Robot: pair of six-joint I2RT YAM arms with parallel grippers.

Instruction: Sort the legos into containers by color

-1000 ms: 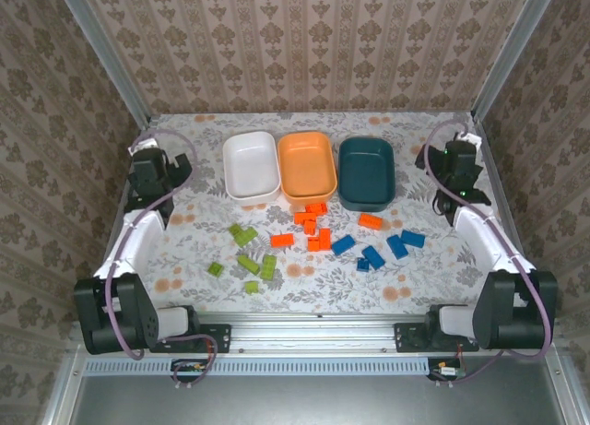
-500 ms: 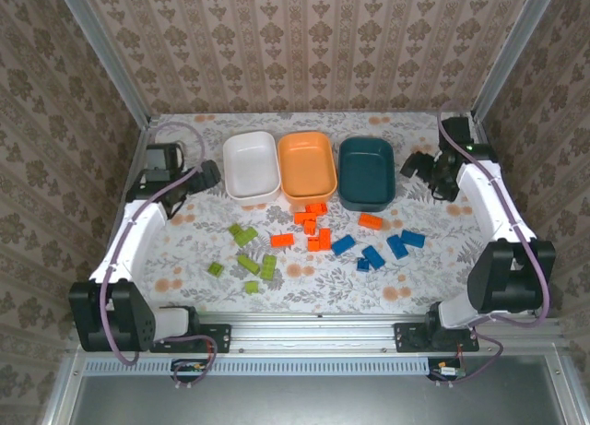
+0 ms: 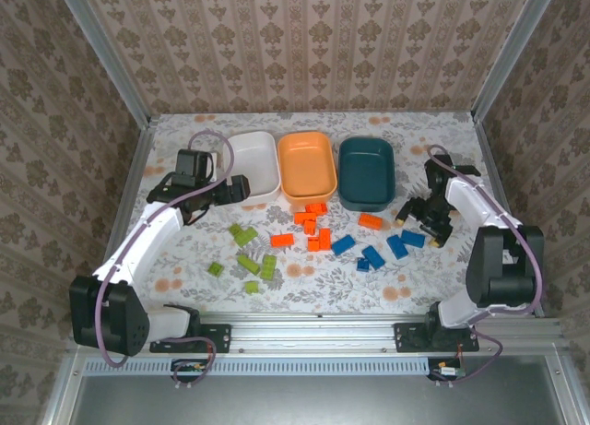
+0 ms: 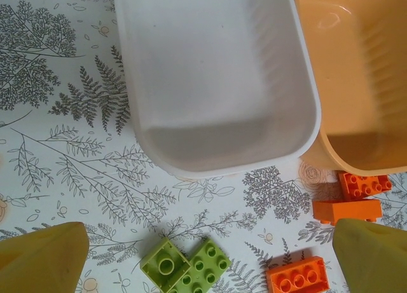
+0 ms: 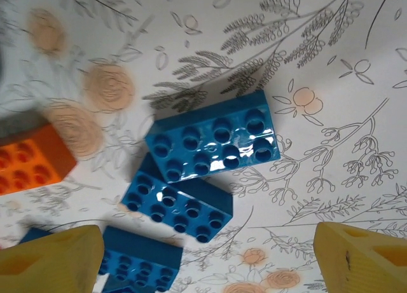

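Approach stage: hovered with right fingers spread empty above blue bricks, left fingers spread above lime bricks. Needed next, probably: descent, closure.

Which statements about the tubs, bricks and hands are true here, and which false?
1. The white tub is empty. True.
2. The orange tub stands between the white one and the dark teal tub. True.
3. The left hand grips a green brick. False: it is open, with green bricks lying on the table below it.
4. Blue bricks lie in the dark teal tub. False: the blue bricks lie on the table, under the open right hand.
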